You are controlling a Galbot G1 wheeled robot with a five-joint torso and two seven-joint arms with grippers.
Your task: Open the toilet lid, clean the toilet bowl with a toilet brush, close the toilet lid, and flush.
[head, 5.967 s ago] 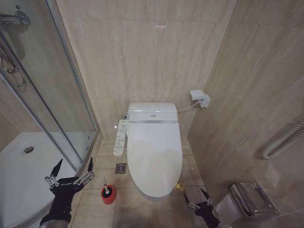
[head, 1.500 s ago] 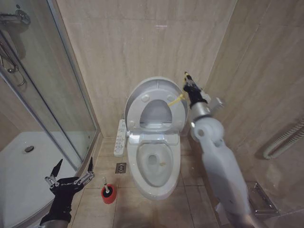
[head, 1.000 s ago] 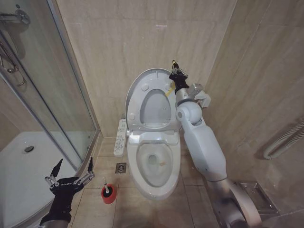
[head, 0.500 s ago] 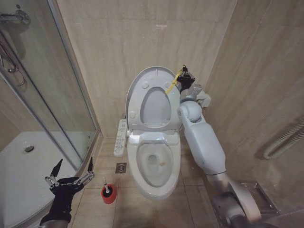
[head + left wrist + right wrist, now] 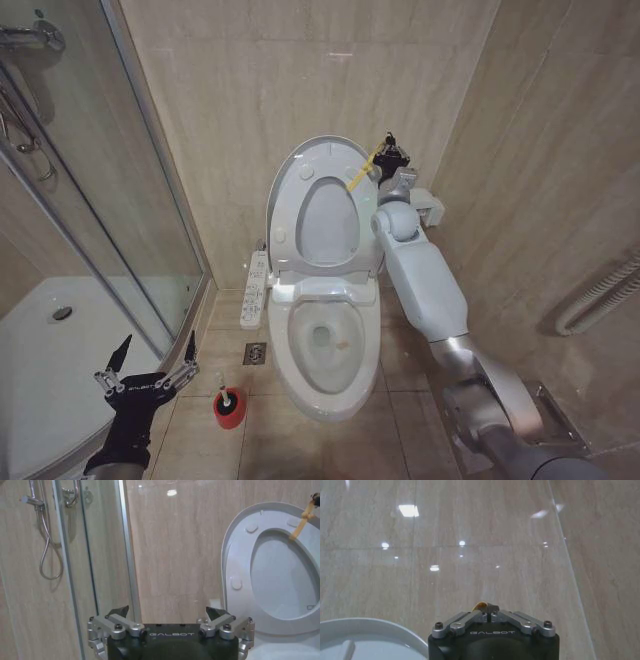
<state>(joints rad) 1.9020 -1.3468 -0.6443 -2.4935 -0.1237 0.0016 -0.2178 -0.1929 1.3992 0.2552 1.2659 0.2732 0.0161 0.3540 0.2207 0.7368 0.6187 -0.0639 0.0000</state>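
One lid [image 5: 318, 205] is standing raised against the back wall, a glossy white oval with the seat ring folded up against it and small round bumpers showing on its underside. A yellow strap [image 5: 362, 170] is hanging from its top edge. The right gripper [image 5: 392, 152] is reaching up beside that edge on a long white arm, its jaws pressed together and pinching the strap; in the right wrist view a bit of yellow is poking out between the closed tips [image 5: 489, 610], with the lid's rim [image 5: 367, 630] curving just below.

One bowl [image 5: 325, 345] is lying open beneath the lid, a white oval basin with water low in its middle. A narrow white button panel [image 5: 253, 290] is sitting along its left side.

One brush [image 5: 224, 398] is standing on the tiled floor left of the bowl, its thin white handle rising from a black head seated in one small red holder [image 5: 228, 413].

The left gripper [image 5: 148, 372] is hovering low near the shower door [image 5: 110, 200], just left of the brush, its jaws spread wide and holding nothing. The left wrist view is showing the same two fingers [image 5: 116, 613] apart, with the raised lid [image 5: 240, 558] and strap [image 5: 302, 521] off to one side.
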